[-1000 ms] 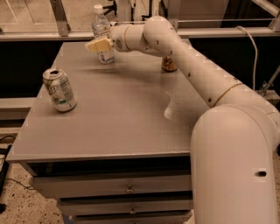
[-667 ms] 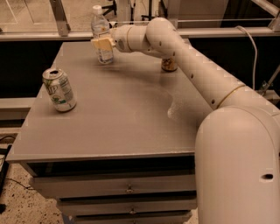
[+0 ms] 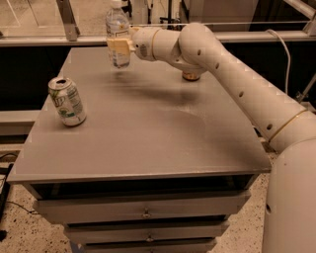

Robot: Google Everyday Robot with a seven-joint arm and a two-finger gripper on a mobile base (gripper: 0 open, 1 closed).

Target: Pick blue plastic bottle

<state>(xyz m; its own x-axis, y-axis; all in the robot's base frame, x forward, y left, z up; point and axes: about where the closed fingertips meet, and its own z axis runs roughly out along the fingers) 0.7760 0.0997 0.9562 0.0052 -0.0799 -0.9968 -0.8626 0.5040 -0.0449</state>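
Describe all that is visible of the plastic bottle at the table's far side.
The blue plastic bottle is slim, of clear plastic, with a white cap and a pale label. It is upright near the far edge of the grey table, its base seemingly just above the top. The tool is shut around its lower half.

The grey counter has drawers under its top. A green-and-white soda can stands near its left edge, opened and leaning a little. A copper can stands toward the far side, mostly hidden by the arm. Over the far left part, the hand clasps the bottle; whether the bottle's base touches the counter cannot be told.
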